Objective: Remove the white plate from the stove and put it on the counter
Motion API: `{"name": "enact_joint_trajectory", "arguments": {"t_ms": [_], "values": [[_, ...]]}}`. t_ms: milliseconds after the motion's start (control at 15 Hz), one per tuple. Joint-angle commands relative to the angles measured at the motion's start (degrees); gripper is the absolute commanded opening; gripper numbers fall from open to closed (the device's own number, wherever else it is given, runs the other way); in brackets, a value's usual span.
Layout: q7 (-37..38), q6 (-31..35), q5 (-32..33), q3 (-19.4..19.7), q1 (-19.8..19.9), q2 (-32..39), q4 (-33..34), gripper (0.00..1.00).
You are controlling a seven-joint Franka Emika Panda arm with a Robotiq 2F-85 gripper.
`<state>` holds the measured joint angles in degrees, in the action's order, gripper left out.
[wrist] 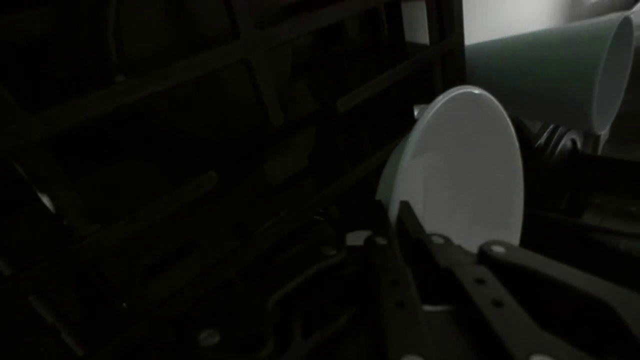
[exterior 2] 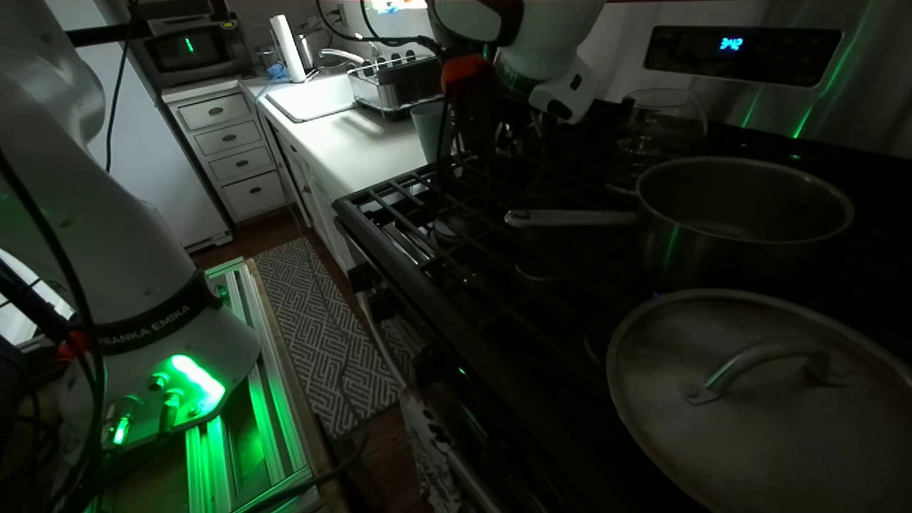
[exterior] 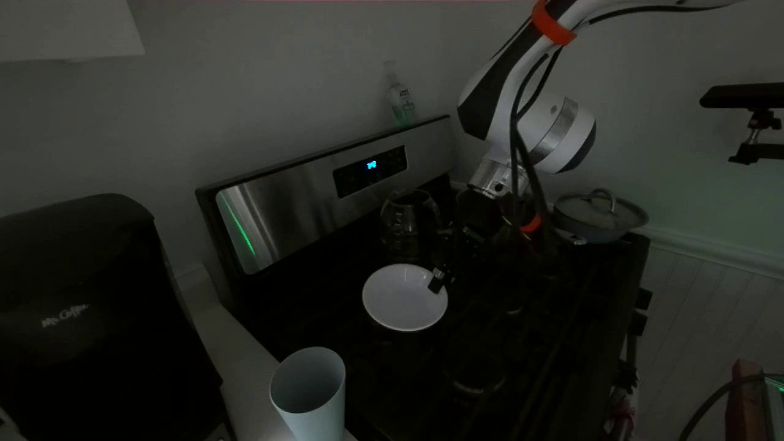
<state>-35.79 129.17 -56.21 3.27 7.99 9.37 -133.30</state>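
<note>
The white plate (exterior: 398, 303) is over the dark left part of the stove (exterior: 294, 214) in an exterior view. My gripper (exterior: 438, 280) is at the plate's edge nearest the arm. In the wrist view the plate (wrist: 465, 160) is tilted in the picture, and the gripper (wrist: 393, 212) is shut on its rim, one finger inside and one outside. I cannot tell whether the plate touches the grates. In an exterior view the stove (exterior 2: 420, 306) shows, but the plate is not seen there. The pale counter (exterior: 245, 373) runs beside the stove and also shows lit (exterior 2: 377, 153).
A tall pale cup (exterior: 324, 413) stands at the counter's stove side, close to the plate. A black coffee maker (exterior: 92, 306) is farther along. A glass carafe (exterior: 409, 226), a long-handled pot (exterior 2: 741, 235) and a lidded pan (exterior: 597, 217) stand on the stove.
</note>
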Motion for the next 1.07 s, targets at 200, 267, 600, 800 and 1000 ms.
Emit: {"name": "enact_joint_trajectory", "arguments": {"t_ms": [200, 267, 600, 800, 1000], "values": [[-0.84, -13.9, 10.91, 1.43, 0.36, -0.56, 0.51, 0.02], [-1.08, -15.65, 12.51, 1.55, 0.52, -0.36, 0.8, 0.02], [0.08, -20.31, 18.71, 1.84, 0.47, 0.39, 2.89, 0.02], [2.65, -20.39, 20.43, 1.42, -0.09, 0.9, 4.98, 0.02], [5.99, -19.94, 21.94, 0.42, -1.08, 2.0, 8.15, 0.02]]}}
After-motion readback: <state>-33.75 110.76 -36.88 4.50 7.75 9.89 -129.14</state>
